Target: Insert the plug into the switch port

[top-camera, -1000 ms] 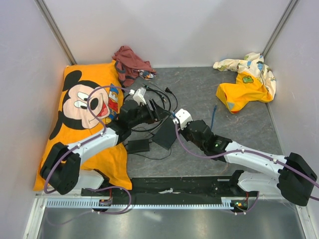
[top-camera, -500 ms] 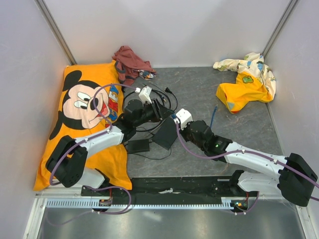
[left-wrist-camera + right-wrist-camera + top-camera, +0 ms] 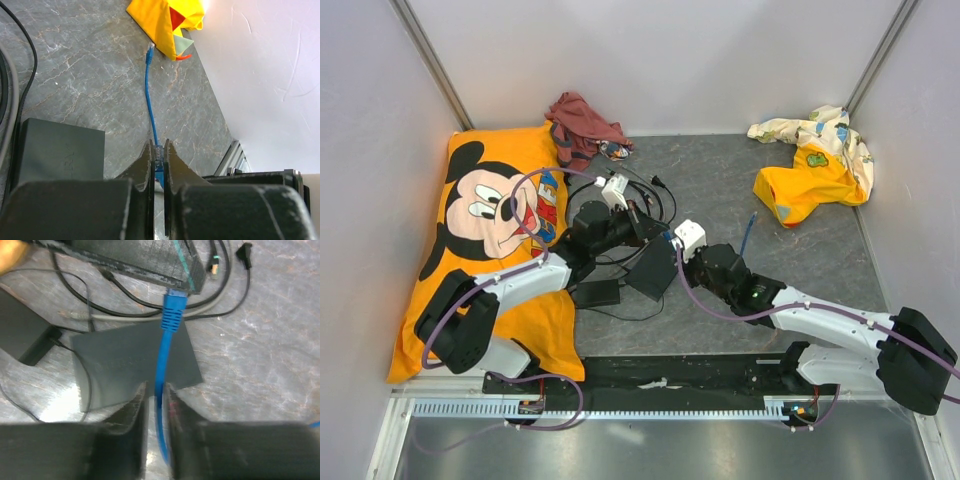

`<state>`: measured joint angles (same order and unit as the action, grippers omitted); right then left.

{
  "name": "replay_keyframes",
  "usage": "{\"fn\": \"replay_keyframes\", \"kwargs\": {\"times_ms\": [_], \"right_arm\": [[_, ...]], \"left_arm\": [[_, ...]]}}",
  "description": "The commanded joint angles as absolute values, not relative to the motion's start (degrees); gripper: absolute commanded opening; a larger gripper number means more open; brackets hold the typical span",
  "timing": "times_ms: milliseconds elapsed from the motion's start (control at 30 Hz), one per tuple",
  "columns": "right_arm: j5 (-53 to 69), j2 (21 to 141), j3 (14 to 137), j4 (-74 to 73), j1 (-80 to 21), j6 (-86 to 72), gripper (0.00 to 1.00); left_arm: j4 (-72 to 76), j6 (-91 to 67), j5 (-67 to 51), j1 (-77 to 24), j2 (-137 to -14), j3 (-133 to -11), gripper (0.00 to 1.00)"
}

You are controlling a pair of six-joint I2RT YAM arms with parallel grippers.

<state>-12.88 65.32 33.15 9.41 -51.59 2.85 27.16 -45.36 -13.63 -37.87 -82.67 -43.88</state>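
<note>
Since a second ago your left arm has swung in toward the middle of the table (image 3: 720,170). The left gripper (image 3: 158,148) has gone from wide to tight, and its fingers are now clamped on the plug (image 3: 174,304) of the blue cable (image 3: 149,95). Your right gripper (image 3: 156,389) has eased off. Its fingers stand slightly apart with the cable running between them, and a sliver of gap shows on one side. The switch (image 3: 127,360) and the adapter brick (image 3: 595,293) lie flat where they were.

The plug is held well above the switch, not inserted. Its tip is buried in the left fingers, so you cannot see which way it faces. No port can be made out on any side of the switch. From above, the blue plug shows between the two grippers. The near part of the right wrist view is blurred. The cable's other end lies just beside the yellow cloth (image 3: 160,20).
</note>
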Motion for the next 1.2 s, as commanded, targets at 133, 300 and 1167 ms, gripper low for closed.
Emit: {"fn": "replay_keyframes", "kwargs": {"times_ms": [133,300,1167], "right_arm": [[-3.4,59.7,28.8,24.1,-45.2,-6.8,0.58],[-0.4,58.5,28.0,28.8,-43.1,-8.3,0.60],[5.4,65.9,29.4,32.0,-42.7,-7.6,0.42]], "left_arm": [[35.2,-59.8,-9.9,-38.1,-80.0,-37.6,0.02],[38.8,-67.8,-10.1,-38.1,-79.8,-35.1,0.02],[40.3,-71.2,-10.1,-39.5,-78.9,-34.9,0.01]]}}
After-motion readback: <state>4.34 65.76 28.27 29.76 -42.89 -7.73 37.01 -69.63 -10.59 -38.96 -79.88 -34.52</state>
